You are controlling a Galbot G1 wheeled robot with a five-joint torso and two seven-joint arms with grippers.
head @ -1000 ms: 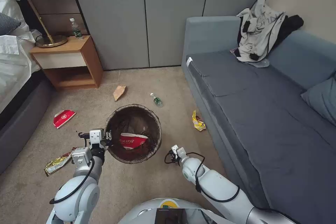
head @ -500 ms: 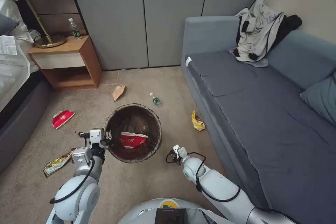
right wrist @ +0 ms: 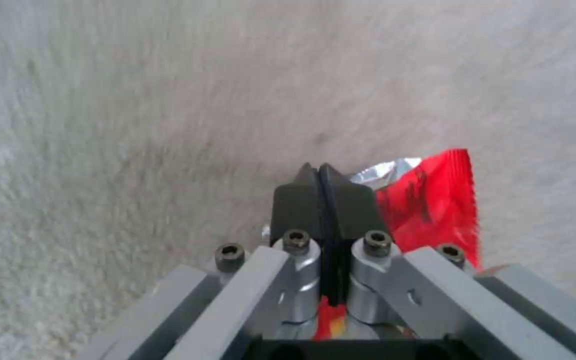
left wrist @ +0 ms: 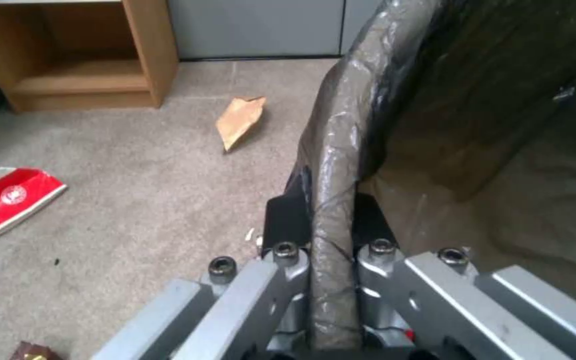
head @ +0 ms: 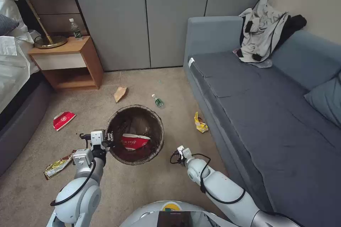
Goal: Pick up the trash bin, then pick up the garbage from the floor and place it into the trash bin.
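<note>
The trash bin (head: 160,131) with its dark liner stands in mid-floor with a red-and-white carton (head: 134,142) inside. My left gripper (head: 106,141) is shut on its near-left rim; in the left wrist view the fingers (left wrist: 287,220) pinch the bagged rim (left wrist: 335,150). Right of the bin, low over the carpet, my right gripper (head: 179,150) is shut on a small red wrapper (right wrist: 435,200). Garbage on the floor: a red carton (head: 63,120), a gold wrapper (head: 58,165), a brown paper bag (head: 120,93), a bottle (head: 158,101), a yellow wrapper (head: 200,123).
A grey sofa (head: 266,113) runs along the right with grey-white clothing (head: 263,28) on its back. A wooden nightstand (head: 69,62) with a lamp and a bottle stands at the back left beside the bed (head: 14,74). Wardrobe doors close the back.
My right gripper has shifted slightly to the right, away from the bin. The left gripper and the bin have stayed where they were.
</note>
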